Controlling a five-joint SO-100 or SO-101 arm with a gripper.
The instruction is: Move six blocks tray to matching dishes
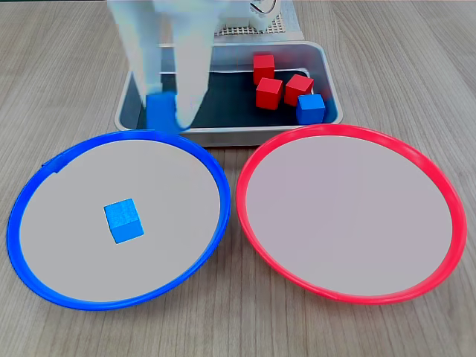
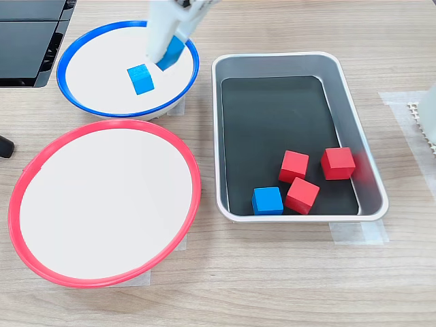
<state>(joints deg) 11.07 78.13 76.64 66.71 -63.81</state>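
My white gripper is shut on a blue block, which hangs above the far side of the blue-rimmed dish, close to the tray. A second blue block lies in that dish. The red-rimmed dish holds nothing. In the silver tray three red blocks and one blue block cluster at one end.
The dishes sit side by side on a wooden table, with the tray right behind them. A dark flat device lies at the top left in a fixed view. A white meshed base stands beyond the tray.
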